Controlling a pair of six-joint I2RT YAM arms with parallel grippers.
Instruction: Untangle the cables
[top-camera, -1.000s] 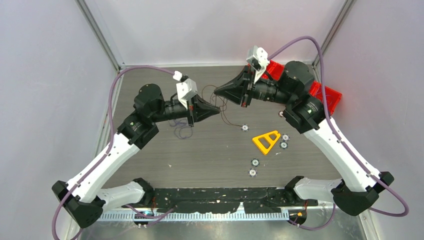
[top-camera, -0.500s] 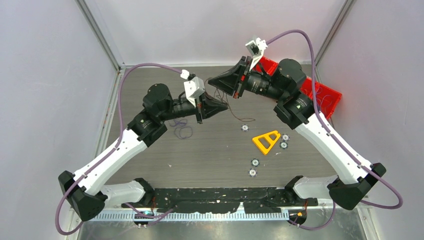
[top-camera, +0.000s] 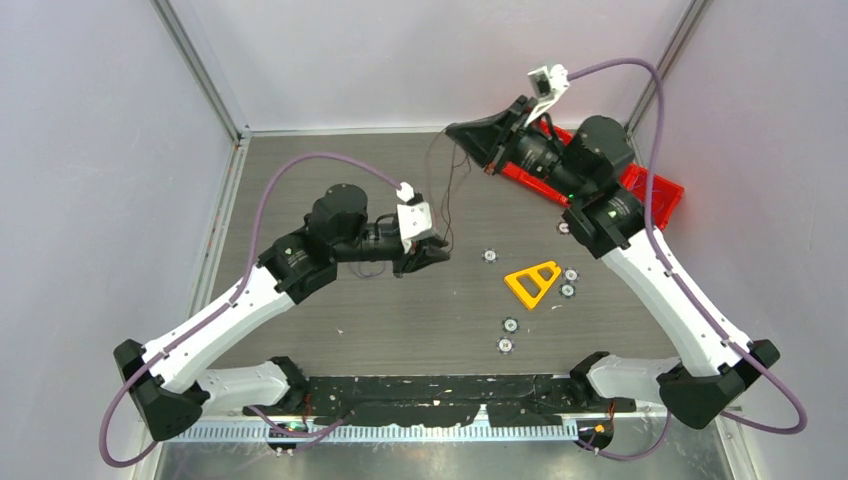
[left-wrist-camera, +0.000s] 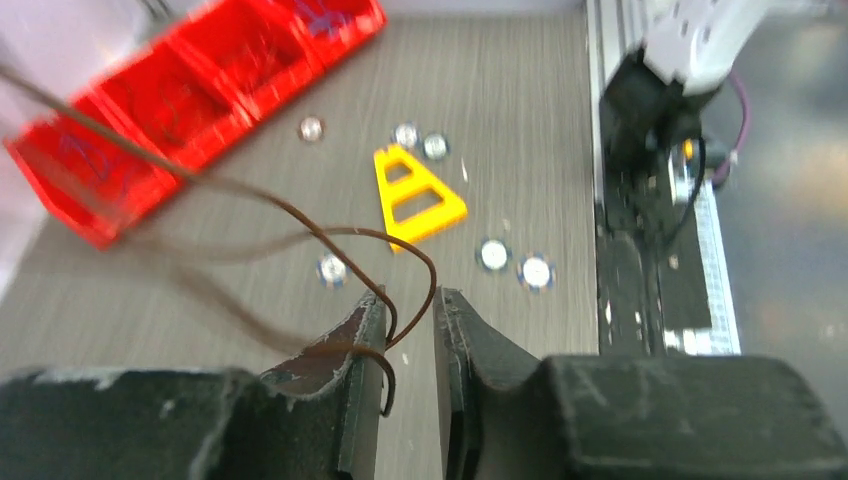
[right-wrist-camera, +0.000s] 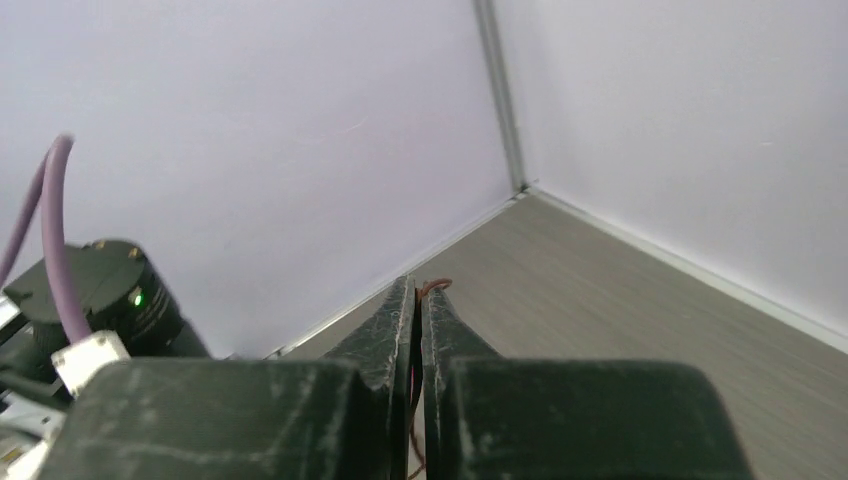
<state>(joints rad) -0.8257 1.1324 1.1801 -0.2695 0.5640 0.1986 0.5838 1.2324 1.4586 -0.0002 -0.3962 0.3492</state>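
Fingers (right-wrist-camera: 395, 325) of the right gripper (right-wrist-camera: 417, 290), high at one o'clock, pinch the cables (top-camera: 452, 185); those of the left gripper (left-wrist-camera: 410, 300), at bench (top-camera: 400, 320) centre, stand narrowly parted round a brown strand (left-wrist-camera: 433, 290); next, likely, a fresh grip and pull apart

Two robot arms, left arm (top-camera: 250, 295) and right arm (top-camera: 660, 290), each bearing one gripper (left gripper (left-wrist-camera: 408, 300), right gripper (right-wrist-camera: 417, 285)) and one mauve hose (top-camera: 320, 155). On the table (top-camera: 400, 320): six small round discs (top-camera: 490, 255), one yellow triangle (top-camera: 531, 283), one red tray (top-camera: 665, 195) at far right, its compartments too blurred to count. Several thin wires (left-wrist-camera: 150, 155), tangled; exact number not discernible.
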